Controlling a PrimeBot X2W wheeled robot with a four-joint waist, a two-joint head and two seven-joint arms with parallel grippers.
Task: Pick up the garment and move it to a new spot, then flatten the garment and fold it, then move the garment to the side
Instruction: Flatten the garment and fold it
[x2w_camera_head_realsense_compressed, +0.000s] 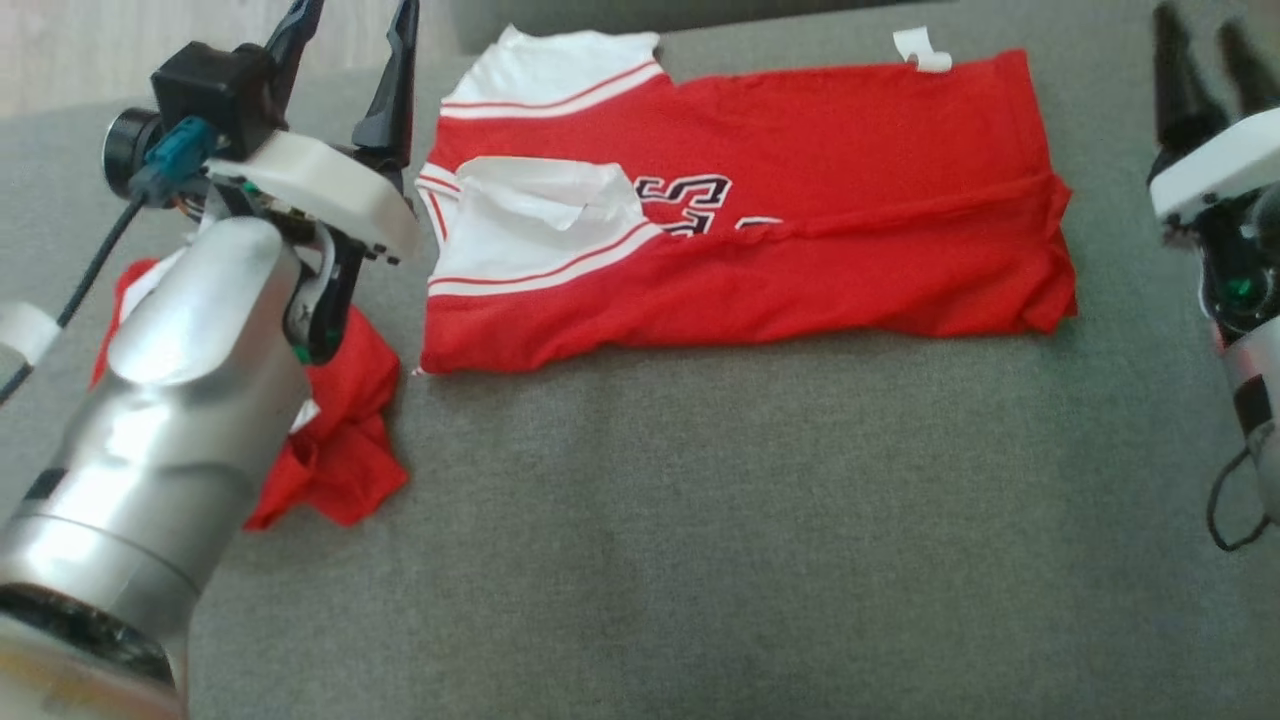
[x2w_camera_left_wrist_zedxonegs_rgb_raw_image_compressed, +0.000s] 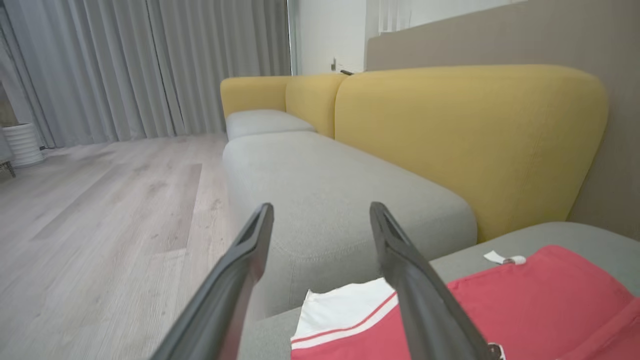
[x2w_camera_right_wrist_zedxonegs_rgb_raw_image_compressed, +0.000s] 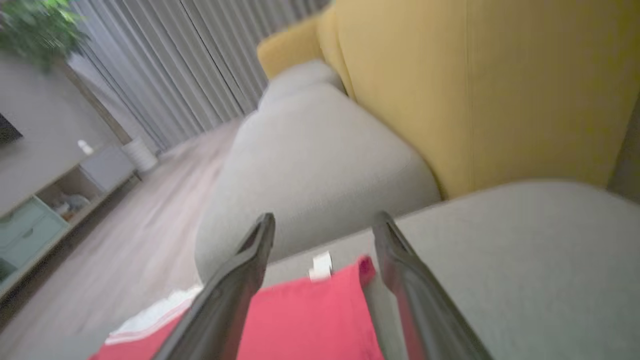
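- Nearest us, low L in head view: our silver left forearm (x2w_camera_head_realsense_compressed: 170, 400), above a crumpled red cloth (x2w_camera_head_realsense_compressed: 345, 440) on the grey cushion (x2w_camera_head_realsense_compressed: 700, 550).
- Mid cushion: the garment (x2w_camera_head_realsense_compressed: 800, 200), a red jersey w/ white trim & black numerals, lies flat and folded lengthwise, white-trimmed end toward our L. A small white tag (x2w_camera_head_realsense_compressed: 922, 50) sits at its far edge.
- Left tool (x2w_camera_left_wrist_zedxonegs_rgb_raw_image_compressed: 321, 207): jaws wide, holding nothing, raised just beside the garment's white end, not touching it.
- Right tool (x2w_camera_right_wrist_zedxonegs_rgb_raw_image_compressed: 325, 217): jaws wide, empty, off the garment's R end, apart from it.
- Beyond: yellow backrest (x2w_camera_left_wrist_zedxonegs_rgb_raw_image_compressed: 450, 135), wood floor (x2w_camera_left_wrist_zedxonegs_rgb_raw_image_compressed: 100, 200), grey curtains (x2w_camera_left_wrist_zedxonegs_rgb_raw_image_compressed: 150, 65).
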